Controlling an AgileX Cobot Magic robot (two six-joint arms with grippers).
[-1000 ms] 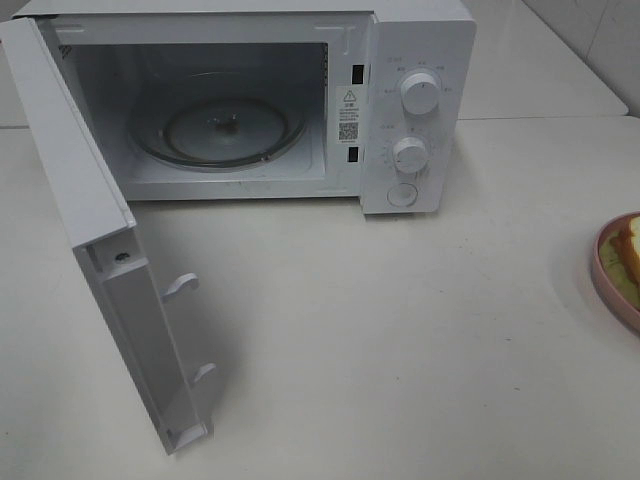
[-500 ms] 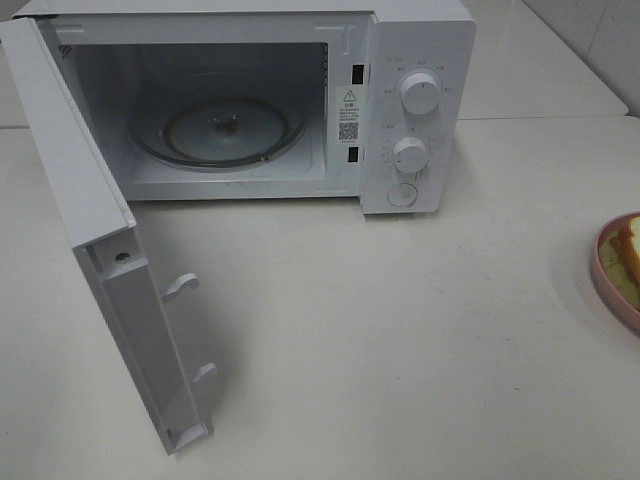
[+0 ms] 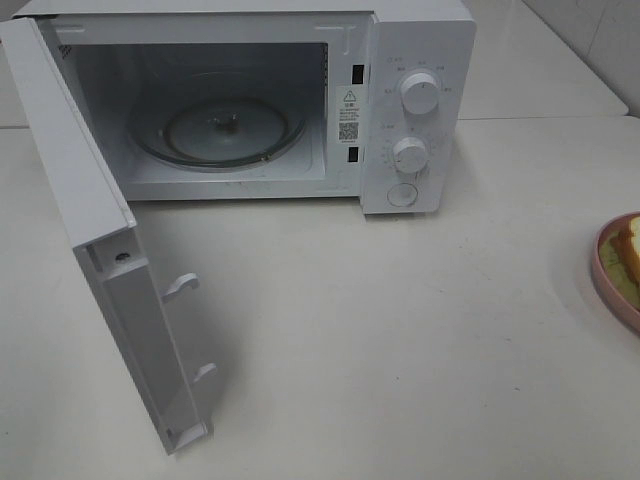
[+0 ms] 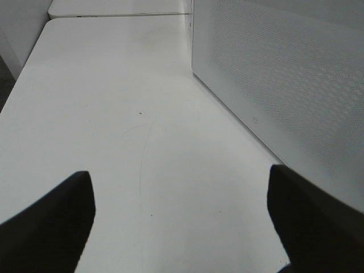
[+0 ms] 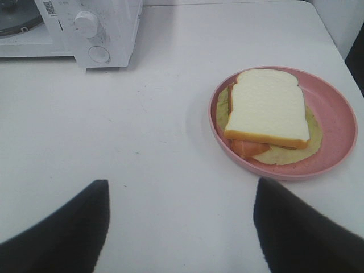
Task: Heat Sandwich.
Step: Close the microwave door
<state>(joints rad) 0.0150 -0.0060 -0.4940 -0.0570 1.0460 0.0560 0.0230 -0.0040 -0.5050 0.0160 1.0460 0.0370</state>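
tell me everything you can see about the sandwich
The sandwich lies flat on a round pink plate, on the white table to the right of the open microwave. Its top is a square slice of soft white bread with a tan crust. Under it an orange-pink layer pokes out at one corner, and a pale yellowish-green layer spreads wider than the bread. It looks whole and uncut. Only the plate touches it; neither gripper is on it. In the high view just its edge shows at the right border.

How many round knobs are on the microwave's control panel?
2. The upper knob sits near the panel's top, and the lower knob is just below it. Under both is a flat round button, not a knob.
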